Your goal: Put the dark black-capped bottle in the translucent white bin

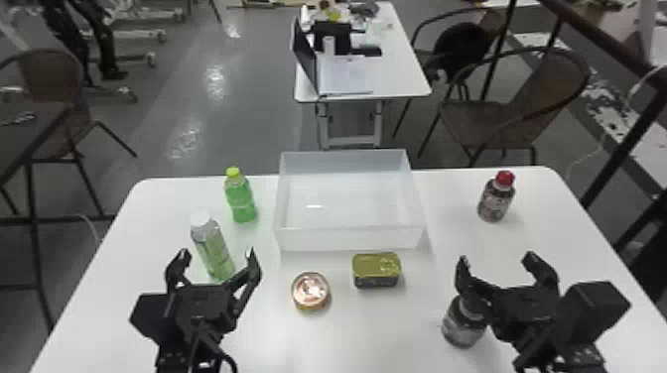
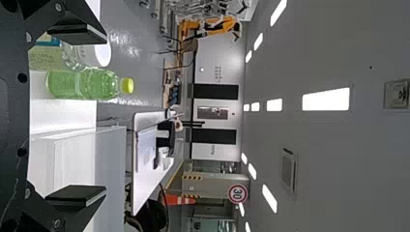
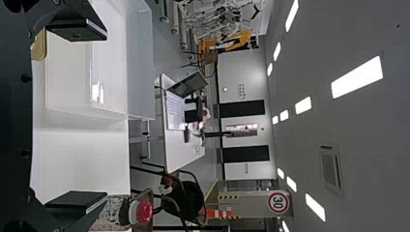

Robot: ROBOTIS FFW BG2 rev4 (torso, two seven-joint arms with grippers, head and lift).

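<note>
The dark black-capped bottle (image 1: 463, 327) stands at the front right of the table, its top partly hidden by my right gripper (image 1: 501, 265). That gripper hangs above and slightly right of the bottle, fingers spread with nothing between them; its own wrist view also shows the right gripper (image 3: 80, 113) wide open. The translucent white bin (image 1: 347, 238) stands at the table's back middle. My left gripper (image 1: 218, 263) is held open at the front left, near the white-capped green bottle; in its wrist view the left gripper (image 2: 77, 116) has its fingers wide apart.
A white-capped green bottle (image 1: 213, 248) and a green bottle with yellow-green cap (image 1: 241, 198) stand left of the bin. A round can (image 1: 310, 291) and a gold-topped tin (image 1: 376, 270) lie before it. A red-capped bottle (image 1: 496, 198) stands at the back right of the table.
</note>
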